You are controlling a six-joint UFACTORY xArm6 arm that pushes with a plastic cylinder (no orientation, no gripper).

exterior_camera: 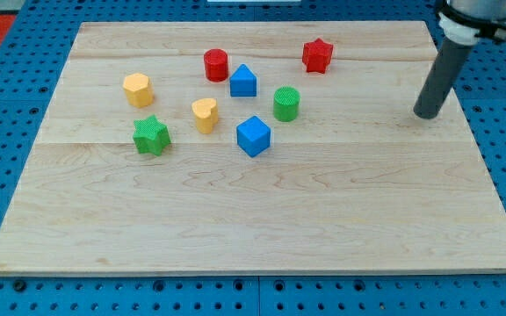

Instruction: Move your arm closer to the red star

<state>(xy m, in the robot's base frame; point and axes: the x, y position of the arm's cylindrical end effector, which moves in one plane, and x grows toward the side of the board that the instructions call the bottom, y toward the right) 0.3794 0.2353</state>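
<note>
The red star (317,55) lies near the view's top, right of centre, on the wooden board (253,219). My tip (427,114) rests on the board at the view's right, well to the right of the red star and a little below it. The dark rod rises from it toward the view's top right corner. No block touches the tip.
A red cylinder (216,65), blue house-shaped block (243,82), green cylinder (286,104), blue cube (253,136), yellow heart (205,115), yellow hexagon (137,89) and green star (151,135) lie left of the red star. Blue pegboard surrounds the board.
</note>
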